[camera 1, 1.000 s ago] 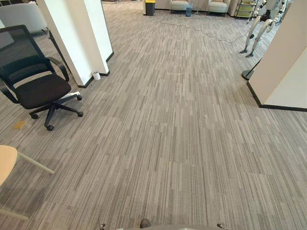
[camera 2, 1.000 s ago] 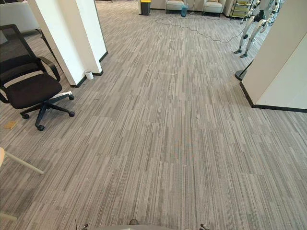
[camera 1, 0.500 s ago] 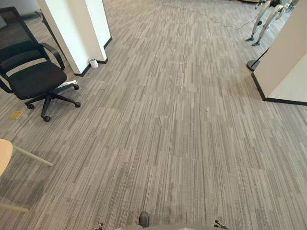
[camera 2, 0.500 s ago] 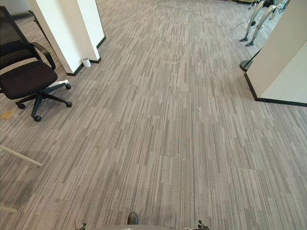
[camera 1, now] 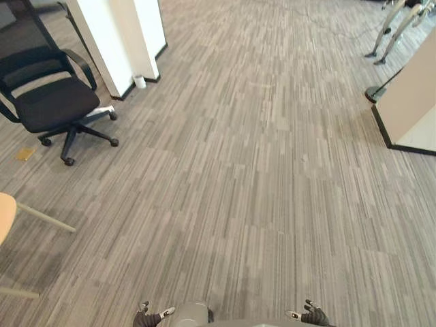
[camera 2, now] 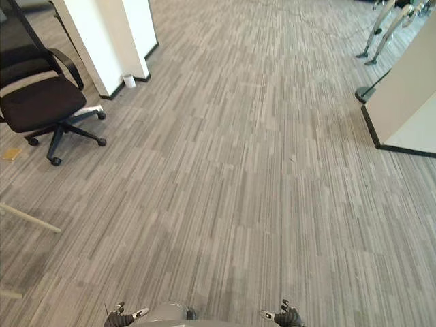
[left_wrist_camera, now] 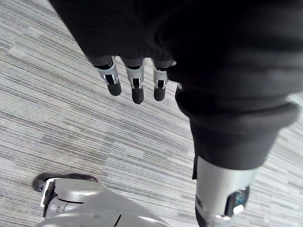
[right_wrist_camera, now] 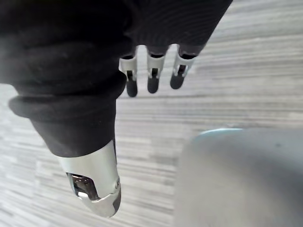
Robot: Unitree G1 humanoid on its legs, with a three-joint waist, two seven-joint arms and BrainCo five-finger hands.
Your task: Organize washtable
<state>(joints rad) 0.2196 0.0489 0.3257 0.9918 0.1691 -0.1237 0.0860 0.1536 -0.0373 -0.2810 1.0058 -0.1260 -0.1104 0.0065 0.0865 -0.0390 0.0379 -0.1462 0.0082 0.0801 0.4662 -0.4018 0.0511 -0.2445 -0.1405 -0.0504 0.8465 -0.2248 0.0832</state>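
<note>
Since both hands hang empty, this reads as the walk-up, not handling yet. Left hand [camera 1: 145, 318] & right hand [camera 1: 313, 317] sit low at the front. Fingers [left_wrist_camera: 137, 87] are straight-ish and relaxed, w/ nothing held in either. Where the washtable stands: can't tell from here. Ahead lies striped carpet floor [camera 1: 259, 170], w/ a black office chair [camera 1: 58, 102] by a white pillar [camera 1: 119, 37] on the left and a wall [camera 1: 409, 102] on the right.

To do it well, I'd say:
- Steer btwn chair and wall, well apart from the chair's wheeled base.
- Mind the pale bench corner [camera 1: 5, 214] near left, and the small brown thing [camera 1: 24, 154] on the floor.
- Hands loose and close to the body, so nothing snags.
- Find the washtable first, then stop square to it, near enough to reach w/o leaning.
</note>
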